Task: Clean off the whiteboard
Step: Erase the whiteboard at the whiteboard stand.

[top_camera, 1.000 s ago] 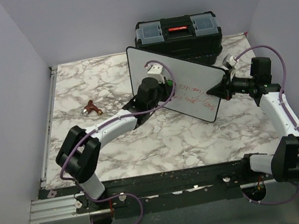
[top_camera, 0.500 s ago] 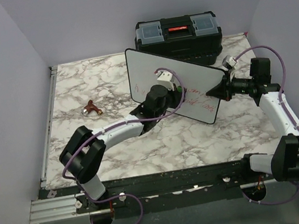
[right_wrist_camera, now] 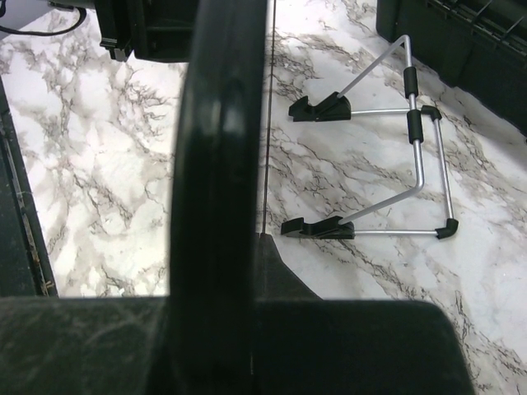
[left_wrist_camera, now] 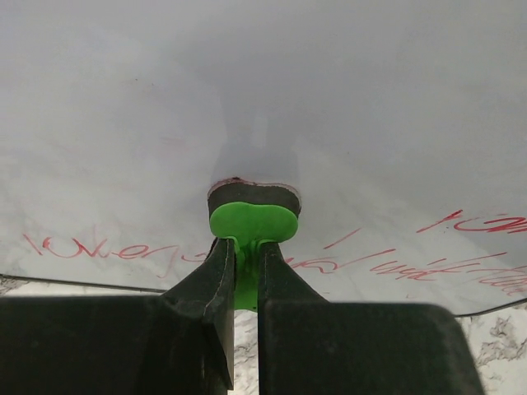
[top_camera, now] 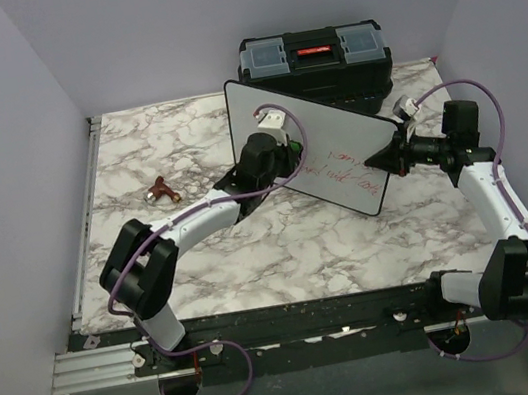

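The whiteboard (top_camera: 335, 135) is held up tilted by my right gripper in the middle of the table. Red marker lines (top_camera: 345, 169) run along its lower part. In the left wrist view the whiteboard (left_wrist_camera: 329, 99) fills the frame, with red writing (left_wrist_camera: 115, 249) low on it. My left gripper (left_wrist_camera: 245, 247) is shut on a green eraser (left_wrist_camera: 252, 218), whose dark pad presses flat against the board. From above, the left gripper (top_camera: 281, 149) sits on the board's left half. My right gripper (top_camera: 380, 159) is shut on the board's right edge (right_wrist_camera: 216, 148).
A black toolbox (top_camera: 314, 62) with a red latch stands behind the board at the table's back edge. A small brown-red object (top_camera: 161, 188) lies on the marble table (top_camera: 282, 245) to the left. The wire stand (right_wrist_camera: 416, 164) with black feet shows behind the board.
My left gripper slid the eraser down and to the right across the board, then back up to the left. The right gripper has kept its hold on the board's edge.
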Motion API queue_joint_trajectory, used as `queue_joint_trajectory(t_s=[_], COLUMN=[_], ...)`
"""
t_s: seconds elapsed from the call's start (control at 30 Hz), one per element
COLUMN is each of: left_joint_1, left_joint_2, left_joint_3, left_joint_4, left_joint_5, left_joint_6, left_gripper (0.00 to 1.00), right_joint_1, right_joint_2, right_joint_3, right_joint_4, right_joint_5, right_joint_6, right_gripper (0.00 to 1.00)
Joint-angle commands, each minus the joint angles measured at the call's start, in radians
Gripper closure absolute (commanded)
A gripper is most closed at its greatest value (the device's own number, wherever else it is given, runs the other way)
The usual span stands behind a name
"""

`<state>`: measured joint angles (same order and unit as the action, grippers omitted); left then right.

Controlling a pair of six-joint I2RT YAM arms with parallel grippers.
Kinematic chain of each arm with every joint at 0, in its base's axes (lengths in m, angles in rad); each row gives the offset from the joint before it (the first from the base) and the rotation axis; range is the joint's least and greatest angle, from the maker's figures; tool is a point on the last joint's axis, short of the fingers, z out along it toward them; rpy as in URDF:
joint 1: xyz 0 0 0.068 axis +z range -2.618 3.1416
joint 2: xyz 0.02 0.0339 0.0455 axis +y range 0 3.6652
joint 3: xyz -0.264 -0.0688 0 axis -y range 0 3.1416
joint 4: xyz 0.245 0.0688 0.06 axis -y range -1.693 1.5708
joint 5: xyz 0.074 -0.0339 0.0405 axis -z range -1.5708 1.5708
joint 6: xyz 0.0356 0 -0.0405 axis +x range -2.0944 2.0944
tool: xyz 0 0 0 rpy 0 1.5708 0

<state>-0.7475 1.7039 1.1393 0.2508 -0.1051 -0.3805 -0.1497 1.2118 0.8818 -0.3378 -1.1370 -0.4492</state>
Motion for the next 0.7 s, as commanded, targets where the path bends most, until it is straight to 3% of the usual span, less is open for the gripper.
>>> queue_joint_trajectory(t_s=[0.0, 0.37, 0.67], left_joint_1=[-0.061, -0.153, -0.017], left_joint_2=[0.023, 0.053, 0.029], left_joint_3=[0.063, -0.076, -0.152], left_joint_4=[0.089, 0.153, 0.163], left_joint_5=[-0.037, -0.063, -0.052], left_joint_6=[0.016, -0.083, -0.138], left_gripper=[1.0, 1.0, 1.0], right_joint_1=[0.039, 0.038, 0.039], right_joint_2=[-0.009, -0.013, -0.02], right_joint_3=[0.002, 0.002, 0.002], right_joint_4=[-0.122, -0.123, -0.124], right_joint_5=[-0.182, -0.184, -0.185], right_joint_6=[0.0, 0.0, -0.001], right_gripper=[0.99, 0.99, 0.99])
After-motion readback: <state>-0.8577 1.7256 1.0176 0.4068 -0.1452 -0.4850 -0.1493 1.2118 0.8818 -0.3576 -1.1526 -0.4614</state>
